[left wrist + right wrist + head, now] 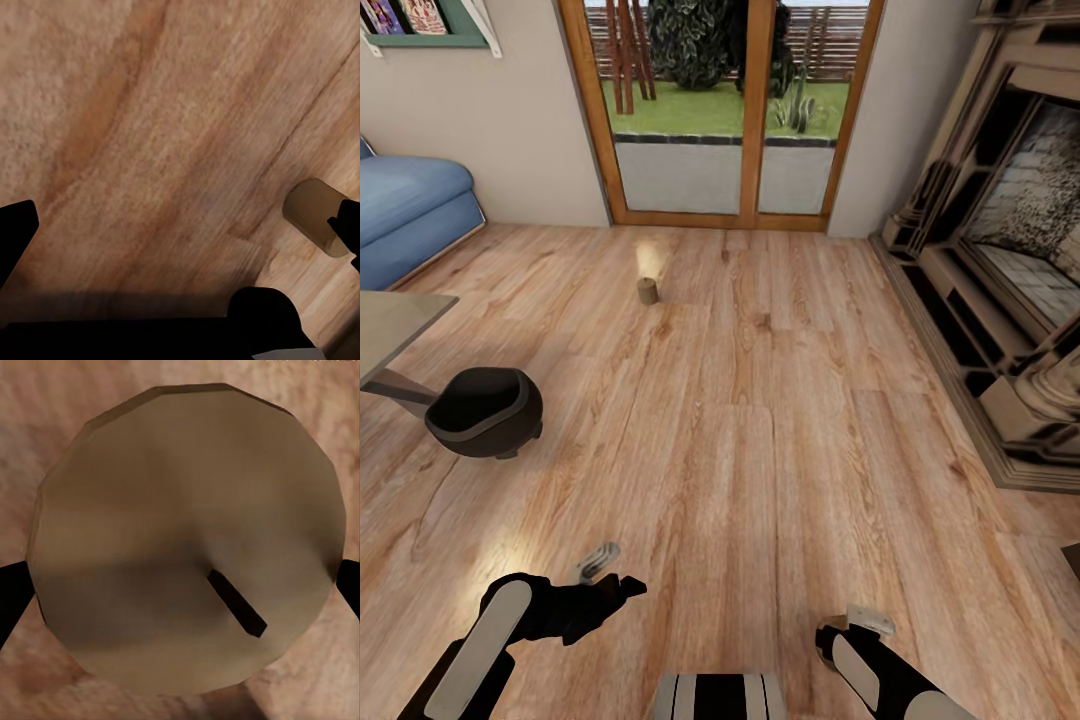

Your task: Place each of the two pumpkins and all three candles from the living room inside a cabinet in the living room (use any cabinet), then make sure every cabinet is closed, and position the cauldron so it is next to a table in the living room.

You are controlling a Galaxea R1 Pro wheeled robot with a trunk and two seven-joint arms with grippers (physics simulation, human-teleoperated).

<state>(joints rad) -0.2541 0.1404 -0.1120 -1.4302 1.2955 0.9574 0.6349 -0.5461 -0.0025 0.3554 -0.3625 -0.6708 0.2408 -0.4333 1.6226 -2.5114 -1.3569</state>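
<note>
Right gripper [180, 585] pinches a candle [187, 540] end-on, dark fingertips [11, 592] against both its sides. Left gripper [180, 225] jaws spread over bare plank floor [760, 400]. Cauldron [485, 410] sits just beside the table [395, 320]; a second candle [648, 291] stands well beyond it, toward the glass doors [720, 110].

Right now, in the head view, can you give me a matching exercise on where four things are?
Things:
1. cauldron
2. candle
3. sofa
4. fireplace

Places:
A. upright on the floor, in front of the glass doors
B. along the view's right side
C. on the floor beside the table
D. at the view's far left, by the wall

Pairs: 1-C, 2-A, 3-D, 4-B
</note>
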